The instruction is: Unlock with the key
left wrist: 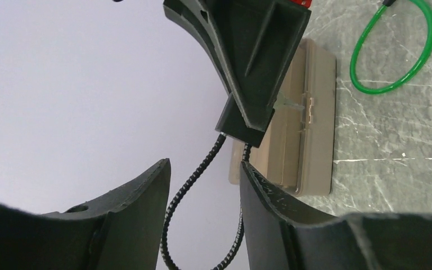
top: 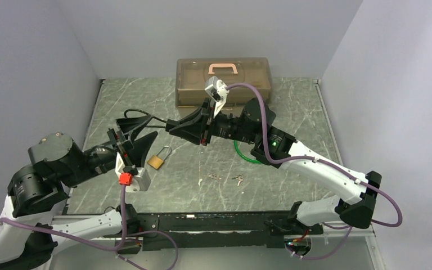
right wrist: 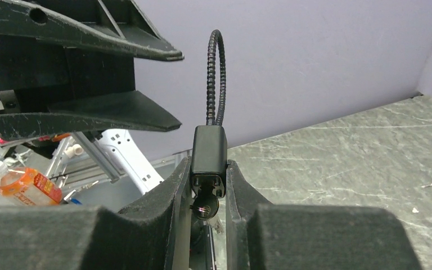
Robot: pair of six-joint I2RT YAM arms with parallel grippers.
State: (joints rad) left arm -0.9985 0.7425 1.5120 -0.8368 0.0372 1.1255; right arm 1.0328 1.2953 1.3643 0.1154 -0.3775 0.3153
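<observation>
**Cable lock clamped above the surface, no key visible in it, second gripper unengaged.**
The right gripper [right wrist: 207, 163] is closed on the lock body [right wrist: 208, 143], and no key can be made out just beneath it, between the fingers. The left gripper [left wrist: 203, 166] is spread, straddling the cable [right wrist: 208, 79] without touching it. If it catches the springy cable, the body could twist loose.

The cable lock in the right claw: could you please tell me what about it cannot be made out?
Keyhole end of the cable lock: right wrist view, shadowed between fingers of the right claw; any key there is unclear.
Its cable: left wrist view, loop cut off by the bottom edge.
</observation>
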